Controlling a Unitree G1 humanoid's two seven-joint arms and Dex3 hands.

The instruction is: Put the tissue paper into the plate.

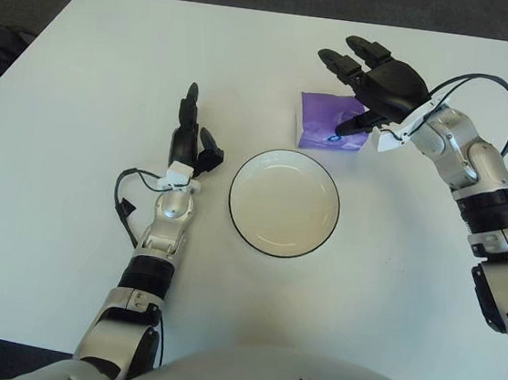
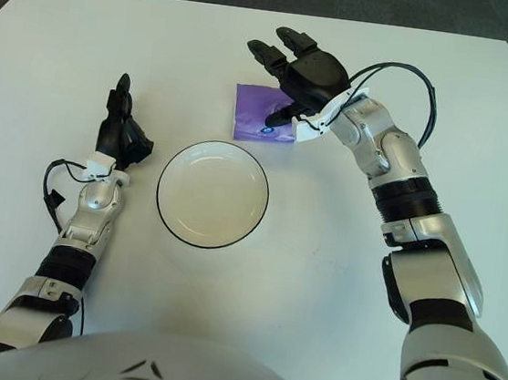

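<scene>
A purple tissue pack [image 1: 321, 124] lies on the white table just beyond the plate. The plate [image 1: 284, 203] is white with a dark rim and holds nothing. My right hand [image 1: 362, 83] hovers over the right part of the pack with fingers spread, its thumb [image 1: 351, 123] pointing down at the pack's top; the grip is not closed. My left hand [image 1: 189, 137] shows left of the plate, fingers relaxed, holding nothing.
The white table [image 1: 83, 79] stretches wide around the objects, with its far edge at the top and dark floor beyond. A black cable [image 1: 486, 88] loops off my right wrist.
</scene>
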